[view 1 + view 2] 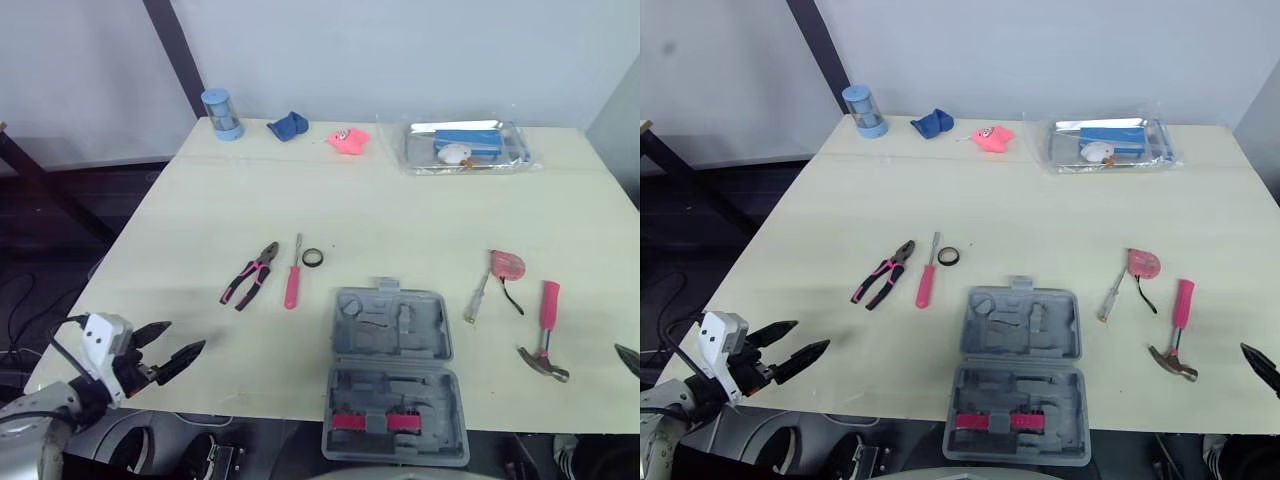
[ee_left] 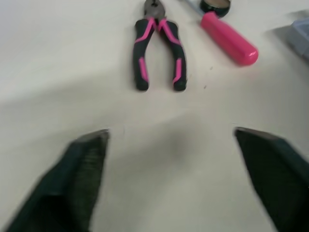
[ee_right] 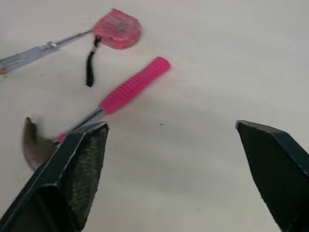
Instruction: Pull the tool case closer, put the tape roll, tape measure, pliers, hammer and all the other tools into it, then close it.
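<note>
Pale tabletop [image 1: 400, 220]: pliers [image 1: 251, 274] lie ahead of the spread left claw [image 1: 182, 338], hammer [image 1: 546, 325] near the spread right claw [image 3: 171, 126].

Table [image 1: 200, 220] is reading as a smooth, matt, pale top. Tool case [image 1: 392, 340] is showing matt grey moulded plastic. Pliers [image 2: 159, 53] are wearing slightly shiny pink-and-black grips. Hammer [image 3: 130, 89] is carrying a ribbed pink grip and a dull metal head. Pink screwdriver [image 2: 227, 38] handle is looking like glossy plastic. Blue cloth [image 1: 288, 126] is looking soft and crumpled. Clear bag [image 1: 465, 146] is glinting.
</note>
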